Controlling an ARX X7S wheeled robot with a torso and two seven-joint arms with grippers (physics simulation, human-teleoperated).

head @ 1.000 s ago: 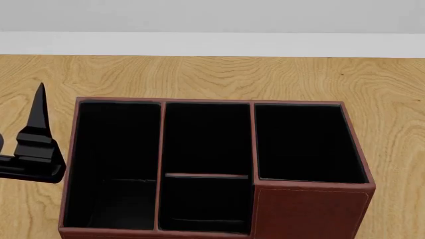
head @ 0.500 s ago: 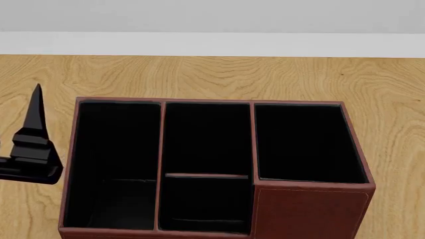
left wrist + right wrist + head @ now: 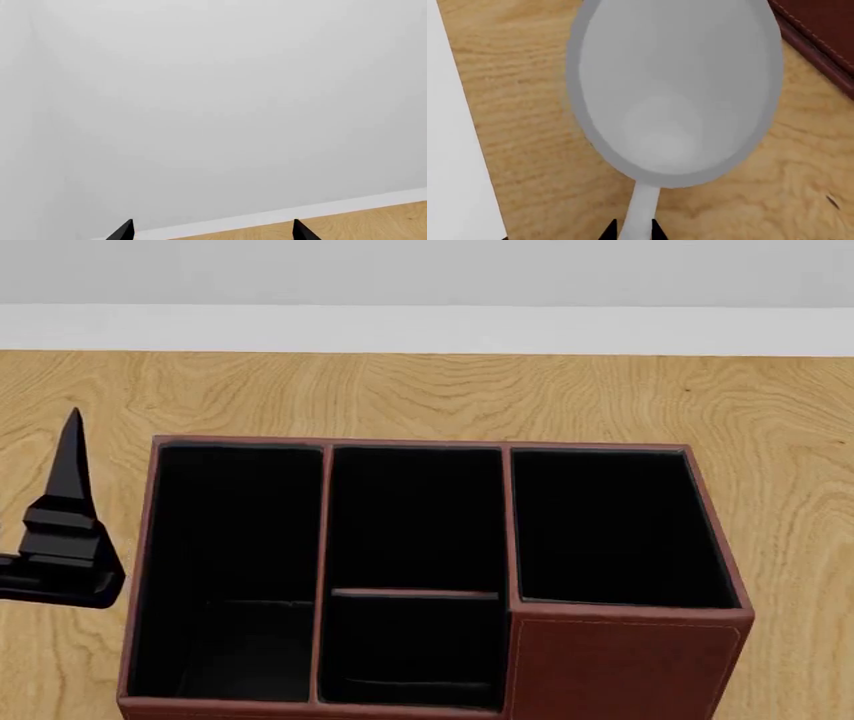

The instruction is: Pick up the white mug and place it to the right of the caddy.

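The white mug [image 3: 674, 90] fills the right wrist view, seen from above with its inside empty, over the wooden table. My right gripper [image 3: 632, 233] is shut on the mug's handle [image 3: 642, 210], one black fingertip on each side. A corner of the reddish-brown caddy [image 3: 820, 35] lies close beside the mug. In the head view the caddy [image 3: 614, 660] stands in the middle with its black compartments empty; the mug and the right gripper are out of that view. My left gripper [image 3: 67, 510] is beside the caddy's left wall, open and empty [image 3: 212, 232].
The wooden table [image 3: 427, 390] runs back to a white baseboard and grey wall [image 3: 427, 280]. A white surface [image 3: 454, 150] borders the table on one side of the mug. The left wrist view shows mostly bare wall [image 3: 213, 100].
My left gripper has shifted slightly to the left in the head view. The caddy has not moved.
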